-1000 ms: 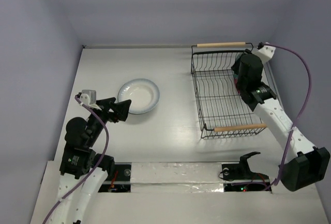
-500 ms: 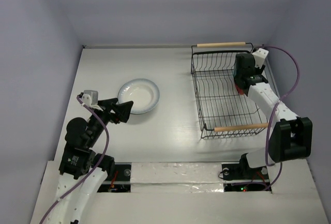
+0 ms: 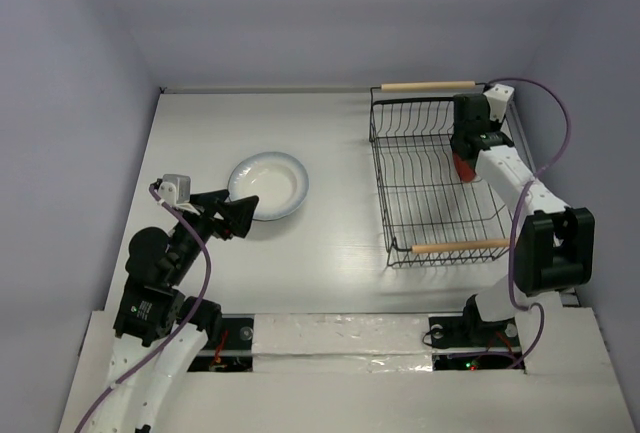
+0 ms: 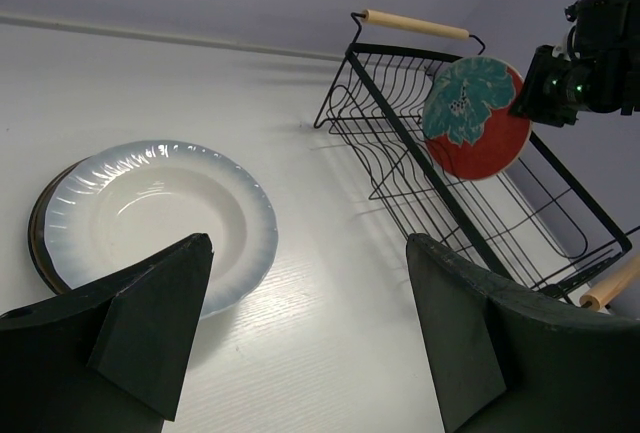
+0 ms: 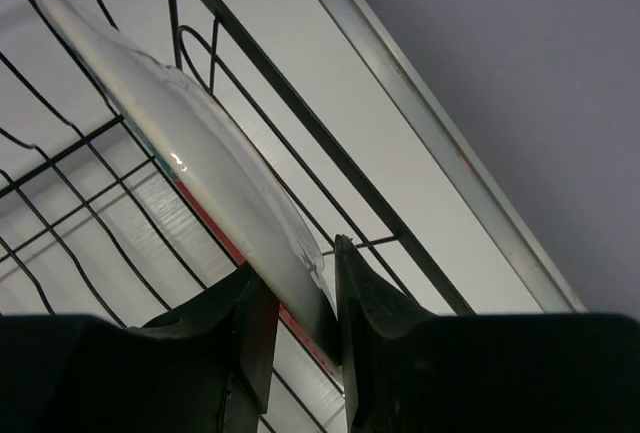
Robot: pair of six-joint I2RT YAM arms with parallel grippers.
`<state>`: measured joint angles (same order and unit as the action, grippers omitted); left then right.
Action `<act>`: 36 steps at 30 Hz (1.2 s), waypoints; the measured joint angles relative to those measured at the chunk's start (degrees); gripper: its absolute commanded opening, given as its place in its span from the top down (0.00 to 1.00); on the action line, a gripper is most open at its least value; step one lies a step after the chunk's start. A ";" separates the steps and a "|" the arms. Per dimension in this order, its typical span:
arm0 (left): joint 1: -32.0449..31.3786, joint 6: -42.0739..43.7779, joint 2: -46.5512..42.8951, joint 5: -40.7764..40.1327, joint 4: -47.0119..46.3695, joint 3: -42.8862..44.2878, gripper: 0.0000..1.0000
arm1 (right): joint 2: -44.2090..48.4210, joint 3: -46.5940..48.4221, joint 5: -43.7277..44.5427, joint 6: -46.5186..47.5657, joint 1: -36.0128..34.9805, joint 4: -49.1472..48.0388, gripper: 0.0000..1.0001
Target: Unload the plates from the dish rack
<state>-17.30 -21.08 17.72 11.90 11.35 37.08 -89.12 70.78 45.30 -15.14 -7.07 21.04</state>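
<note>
The red plate with the teal floral centre (image 4: 475, 118) stands on edge inside the black wire dish rack (image 3: 378, 168) at its far right. My right gripper (image 3: 466, 149) is shut on the plate's rim; the right wrist view shows its pale back (image 5: 190, 143) pinched between the fingers (image 5: 300, 268). The white plate with the bluish rim (image 3: 267, 185) lies on the table at the left, on top of darker plates whose edge shows in the left wrist view (image 4: 40, 253). My left gripper (image 3: 235, 215) is open and empty just near of that stack.
The rack has light wooden handles at its far (image 3: 427, 85) and near (image 3: 462, 246) ends. The table's right edge and the wall run close behind the rack (image 5: 440, 143). Bare table lies between the plate stack and the rack (image 4: 320, 253).
My right arm has folded in toward the rack, its elbow swinging from the near right to beside the rack, with the gripper shifting slightly toward the far handle. The left arm has not moved.
</note>
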 measured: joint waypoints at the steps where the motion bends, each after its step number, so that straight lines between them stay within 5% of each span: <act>1: 0.00 0.00 0.00 0.00 0.00 0.00 0.24 | -0.02 0.00 0.02 0.35 -0.13 0.02 0.91; 5: 0.00 0.00 0.00 0.00 0.00 0.00 0.24 | 0.00 0.02 0.17 1.55 -0.68 0.02 1.00; 19: 0.00 0.00 0.00 -0.07 0.00 0.00 0.24 | 6.05 4.96 6.03 7.61 -6.51 7.85 1.00; 29: 0.00 0.00 0.15 -0.11 0.00 0.00 0.24 | 25.35 8.13 -3.65 3.50 -7.17 4.50 1.00; 36: 0.04 0.00 0.66 -0.11 0.00 0.00 0.24 | 28.35 4.55 -9.05 0.52 -7.23 2.56 1.00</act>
<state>-17.26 -21.08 18.37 11.79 11.35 37.08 -60.77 75.33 36.25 -14.61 -14.31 23.59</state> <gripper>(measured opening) 0.760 0.010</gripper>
